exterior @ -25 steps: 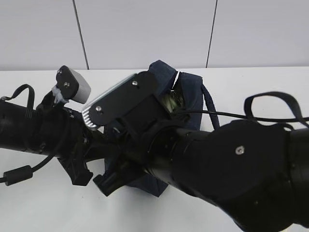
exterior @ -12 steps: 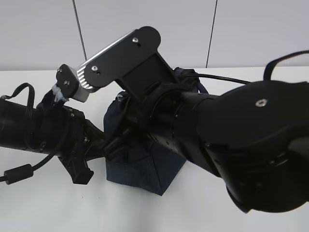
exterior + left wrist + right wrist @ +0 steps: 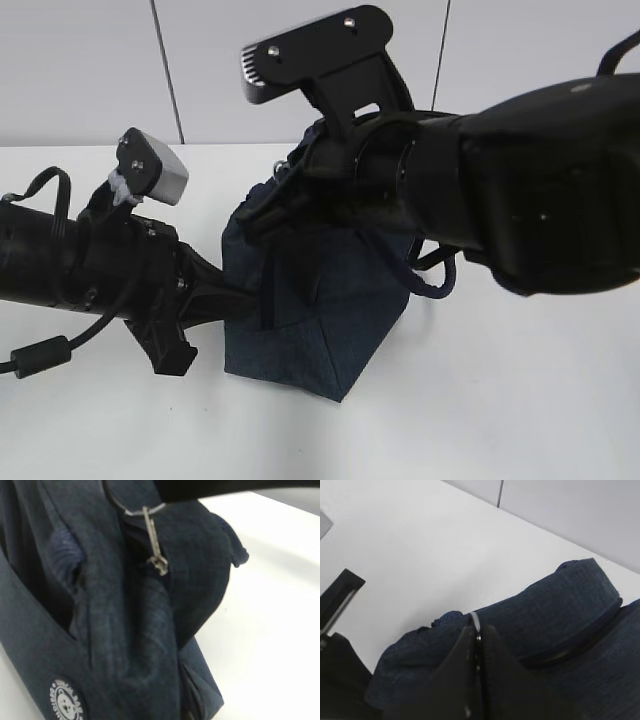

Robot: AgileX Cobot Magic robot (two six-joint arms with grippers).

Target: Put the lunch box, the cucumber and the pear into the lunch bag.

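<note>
1. Nearest the exterior camera, the white tabletop [image 3: 480,400] carries the lunch bag [image 3: 320,310], a boxy navy fabric bag standing at the middle with one lower corner pointing toward 6 o'clock.
2. The left claw [image 3: 225,300] reaches in from 9 o'clock and is clenched at the bag's side; it seems to pinch fabric, though the contact is hidden, so I cannot say exactly what it grips.
3. The bag looks soft and floppy: its walls fold and sag in the left wrist view, so it probably needs holding on one side while the other is worked.
4. Farther back, toward 12 o'clock, the right claw [image 3: 477,640] is clenched on the metal ring pull [image 3: 142,511], from which the zipper slider [image 3: 159,564] dangles.
5. That ring is thin, hard and likely slippery; it is the natural hold for the zipper, pulled along the track, not sideways.
6. The lunch box, cucumber and pear are not visible.
</note>
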